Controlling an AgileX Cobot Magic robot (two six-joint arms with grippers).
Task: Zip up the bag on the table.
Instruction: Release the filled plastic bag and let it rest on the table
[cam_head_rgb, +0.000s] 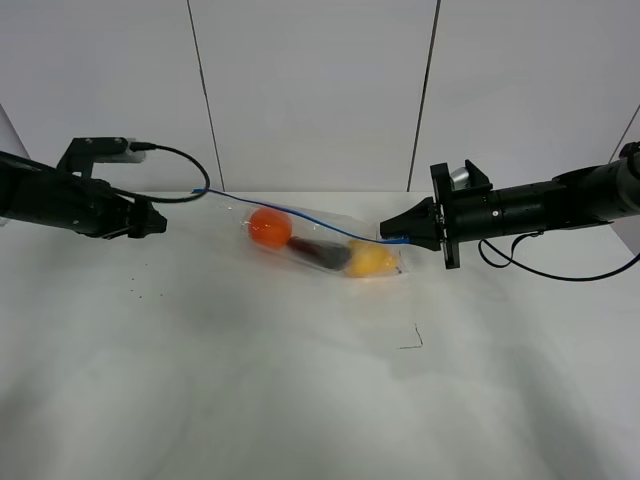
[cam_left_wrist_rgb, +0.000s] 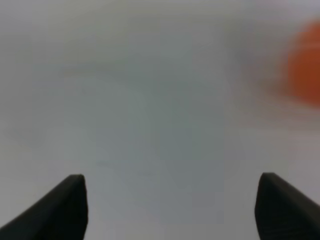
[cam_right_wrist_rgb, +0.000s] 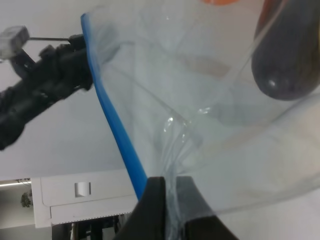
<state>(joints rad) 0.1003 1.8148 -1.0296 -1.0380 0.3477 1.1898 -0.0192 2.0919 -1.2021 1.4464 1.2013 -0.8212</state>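
Observation:
The clear bag (cam_head_rgb: 320, 235) lies on the white table (cam_head_rgb: 300, 400), holding an orange ball (cam_head_rgb: 270, 227), a dark oblong item (cam_head_rgb: 318, 253) and a yellow fruit (cam_head_rgb: 370, 262). Its blue zip strip (cam_head_rgb: 300, 220) runs raised from the left end to the right end. My right gripper (cam_head_rgb: 405, 238) is shut on the bag's right end; the right wrist view shows its fingers (cam_right_wrist_rgb: 155, 210) pinching the plastic beside the strip (cam_right_wrist_rgb: 115, 125). My left gripper (cam_head_rgb: 160, 223) is open, just left of the bag's left end. The left wrist view is blurred: its fingers (cam_left_wrist_rgb: 70, 205) stand wide apart, with the orange ball (cam_left_wrist_rgb: 305, 62) off to one side.
A small black corner mark (cam_head_rgb: 412, 340) is on the table in front of the bag. A black cable (cam_head_rgb: 185, 170) loops from the left arm near the strip's left end. A panelled wall (cam_head_rgb: 310, 90) stands behind the table.

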